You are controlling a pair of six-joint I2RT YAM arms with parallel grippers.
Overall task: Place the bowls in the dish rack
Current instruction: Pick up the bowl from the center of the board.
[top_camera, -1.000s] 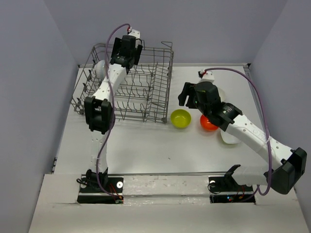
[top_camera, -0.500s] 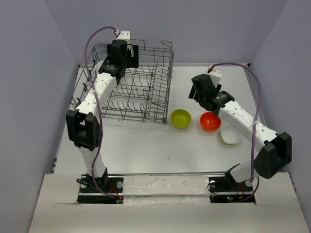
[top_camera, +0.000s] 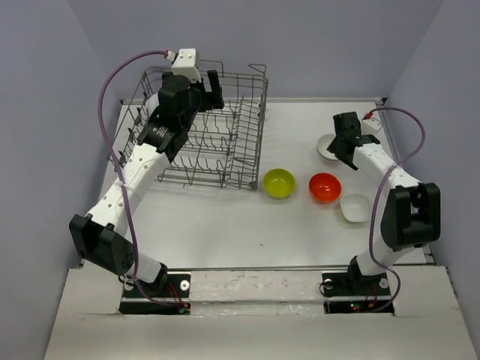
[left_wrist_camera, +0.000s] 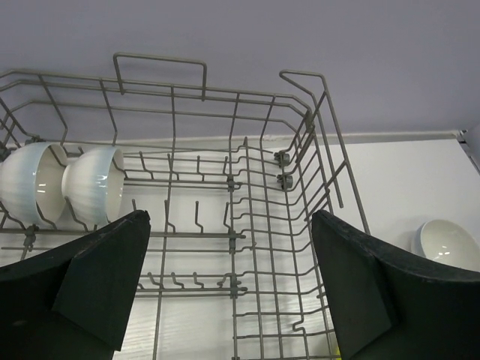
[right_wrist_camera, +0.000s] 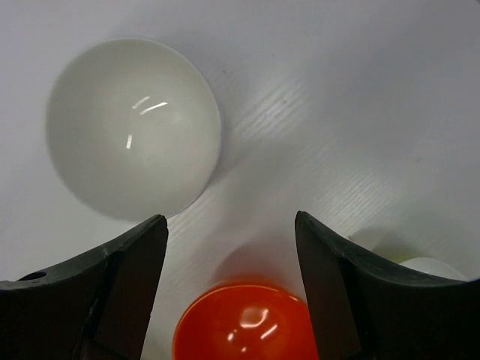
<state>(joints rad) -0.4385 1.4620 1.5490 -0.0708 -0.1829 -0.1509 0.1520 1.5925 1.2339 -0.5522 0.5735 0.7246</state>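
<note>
1. Moved rightward since a second ago: right tool (right_wrist_camera: pixel 231 255), spread wide, empty, above lone white bowl (right_wrist_camera: pixel 133 127) and orange bowl (right_wrist_camera: pixel 244 322).
2. Left tool (left_wrist_camera: pixel 229 300) spread wide over dish rack (left_wrist_camera: pixel 247 225), far left on desk (top_camera: pixel 225 225), with pair of white bowls (left_wrist_camera: pixel 94 191) inside.

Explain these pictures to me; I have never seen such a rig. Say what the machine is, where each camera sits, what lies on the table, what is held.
This robot's left arm and right arm are bolted to the table; each ends in a two-finger claw. One picture looks down from above; two come from wrist cameras. The left claw hangs open over the dish rack, where a first white bowl and a second white bowl stand on edge. The right claw hangs open near a far white bowl. A yellow-green bowl, an orange bowl and a near white bowl also lie on the table. Nothing is held.
</note>
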